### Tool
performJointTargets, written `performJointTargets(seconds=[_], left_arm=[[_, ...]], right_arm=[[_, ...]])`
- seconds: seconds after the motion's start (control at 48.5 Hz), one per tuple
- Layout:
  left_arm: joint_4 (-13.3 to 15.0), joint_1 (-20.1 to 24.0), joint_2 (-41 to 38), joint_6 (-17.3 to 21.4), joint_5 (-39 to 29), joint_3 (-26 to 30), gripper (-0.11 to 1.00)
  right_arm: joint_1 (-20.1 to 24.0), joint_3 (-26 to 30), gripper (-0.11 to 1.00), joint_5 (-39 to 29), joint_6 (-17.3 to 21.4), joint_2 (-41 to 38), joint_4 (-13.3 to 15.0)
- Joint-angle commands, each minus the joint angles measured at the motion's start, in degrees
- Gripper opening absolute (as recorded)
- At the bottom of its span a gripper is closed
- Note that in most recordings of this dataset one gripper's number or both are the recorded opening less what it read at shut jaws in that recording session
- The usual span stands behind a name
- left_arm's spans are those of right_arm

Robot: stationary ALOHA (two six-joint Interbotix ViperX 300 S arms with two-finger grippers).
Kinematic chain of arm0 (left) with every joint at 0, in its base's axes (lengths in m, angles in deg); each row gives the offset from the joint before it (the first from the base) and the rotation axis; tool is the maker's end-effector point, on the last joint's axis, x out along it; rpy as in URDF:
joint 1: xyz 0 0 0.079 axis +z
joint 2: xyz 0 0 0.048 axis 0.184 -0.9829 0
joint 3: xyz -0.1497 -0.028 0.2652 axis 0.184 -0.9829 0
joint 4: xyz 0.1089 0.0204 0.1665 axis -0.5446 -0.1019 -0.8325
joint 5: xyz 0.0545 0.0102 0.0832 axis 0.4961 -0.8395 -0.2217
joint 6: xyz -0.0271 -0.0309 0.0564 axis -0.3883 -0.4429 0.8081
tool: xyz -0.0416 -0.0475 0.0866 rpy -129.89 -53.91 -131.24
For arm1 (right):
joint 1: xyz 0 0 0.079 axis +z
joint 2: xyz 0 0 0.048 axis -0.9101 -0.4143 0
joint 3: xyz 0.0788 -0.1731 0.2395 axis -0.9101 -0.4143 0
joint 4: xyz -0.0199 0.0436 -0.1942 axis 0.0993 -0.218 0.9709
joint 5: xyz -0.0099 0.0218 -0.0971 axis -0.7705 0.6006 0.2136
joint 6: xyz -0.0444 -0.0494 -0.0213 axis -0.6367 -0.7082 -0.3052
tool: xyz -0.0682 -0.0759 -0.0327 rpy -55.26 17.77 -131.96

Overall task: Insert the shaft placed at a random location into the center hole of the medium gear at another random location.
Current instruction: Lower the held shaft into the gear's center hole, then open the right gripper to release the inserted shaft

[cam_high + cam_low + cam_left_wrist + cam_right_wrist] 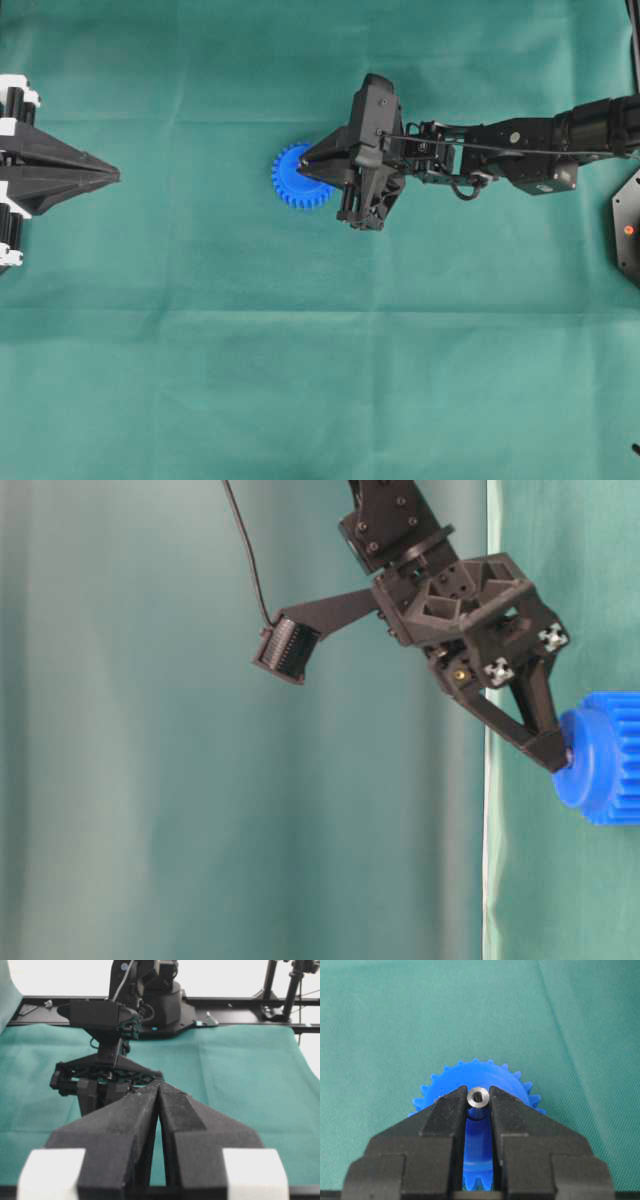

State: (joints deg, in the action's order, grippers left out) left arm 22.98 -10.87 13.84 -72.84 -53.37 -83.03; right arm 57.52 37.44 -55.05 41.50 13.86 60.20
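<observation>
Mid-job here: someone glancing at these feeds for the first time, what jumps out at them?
First, the bright blue gear on the green cloth, above centre in the overhead view. Next, the right hand poised over the gear's hub, pinching the small silvery shaft between its fingertips. The left hand sits shut at the left edge, away from the work.

Bright blue medium gear (477, 1082), silvery-grey shaft (478, 1097), black jaws, plain green cloth (300, 380).
</observation>
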Motion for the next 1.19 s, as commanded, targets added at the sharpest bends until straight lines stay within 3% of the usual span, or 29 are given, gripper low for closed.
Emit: performJointTargets(seconds=[0.0,0.762,0.845,1.051,1.092,1.174], left_arm=[[-0.18,-0.18,-0.44,-0.18,0.26,1.14,0.0],[-0.18,-0.18,-0.44,-0.18,0.26,1.14,0.0],[-0.18,-0.18,-0.44,-0.18,0.26,1.14,0.0],[-0.18,-0.18,-0.44,-0.18,0.26,1.14,0.0],[-0.18,-0.18,-0.44,-0.18,0.26,1.14,0.0],[-0.18,-0.18,-0.44,-0.18,0.26,1.14,0.0]], right_arm=[[-0.18,1.14,0.14,0.97,0.26,0.62,-0.09],[-0.26,1.05,0.15,0.88,0.18,0.62,0.26],[-0.26,1.05,0.29,0.97,0.26,0.62,0.18],[-0.26,1.23,0.87,1.05,0.44,0.62,0.18],[-0.26,1.23,0.91,1.05,0.53,0.7,0.18],[-0.18,1.32,0.86,0.79,0.53,0.79,0.0]])
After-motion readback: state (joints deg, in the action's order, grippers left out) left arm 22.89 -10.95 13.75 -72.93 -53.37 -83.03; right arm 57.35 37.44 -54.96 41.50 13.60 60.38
